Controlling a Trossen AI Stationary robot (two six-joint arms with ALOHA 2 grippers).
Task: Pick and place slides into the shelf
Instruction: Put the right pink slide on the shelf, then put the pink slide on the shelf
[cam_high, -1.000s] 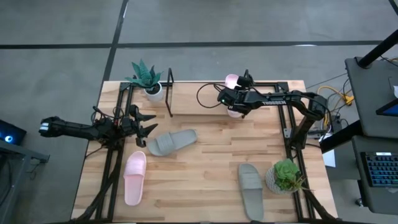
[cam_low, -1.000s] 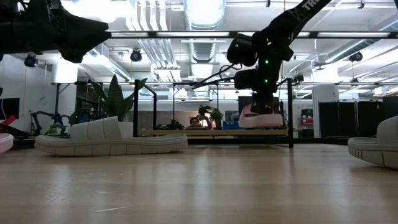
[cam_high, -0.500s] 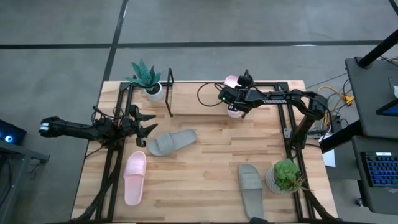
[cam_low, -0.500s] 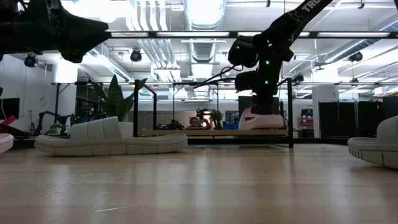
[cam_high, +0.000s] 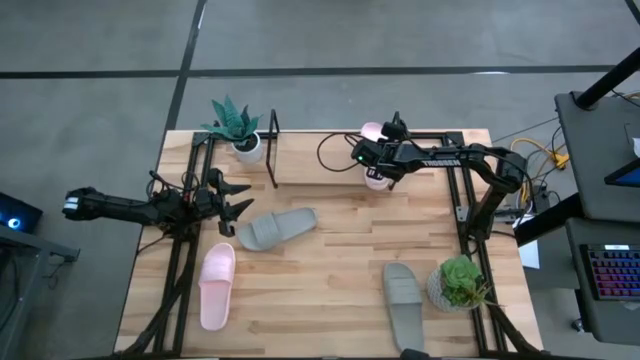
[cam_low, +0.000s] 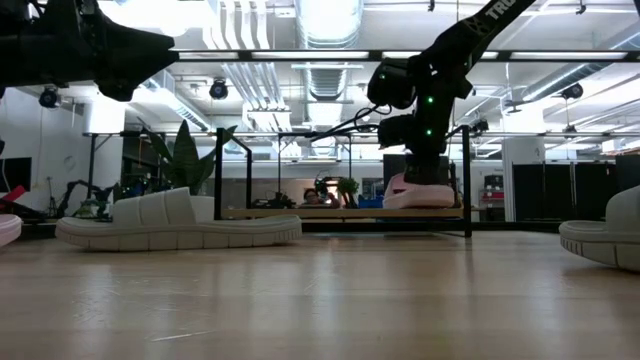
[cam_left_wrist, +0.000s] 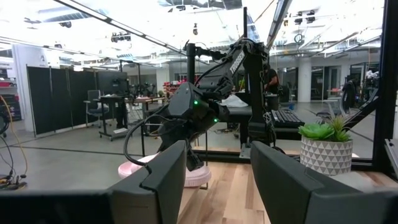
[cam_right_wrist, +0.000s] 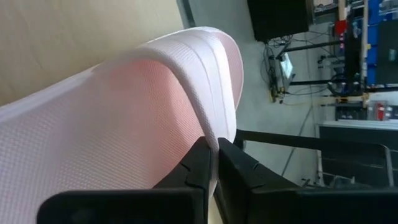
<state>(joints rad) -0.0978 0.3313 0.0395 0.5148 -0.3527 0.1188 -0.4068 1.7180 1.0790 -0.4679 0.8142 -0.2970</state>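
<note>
- Shelf: low rack at the table's far edge, its wooden board bare except at the right end; judged the drop site, so the load should be lowered flat before release.
- Right gripper: over the shelf's right end, fingers pinched onto the strap edge of a pale pink slide that rests on or just above the board; contact cannot be told.
- Release, as judged: open only once the sole sits level, then lift straight up, clear of the uprights.
- Left gripper: waiting at the table's left, jaws spread and empty, near a grey-green slide.
- Remaining slides: second pink slide near left; second grey-green slide near right.
</note>
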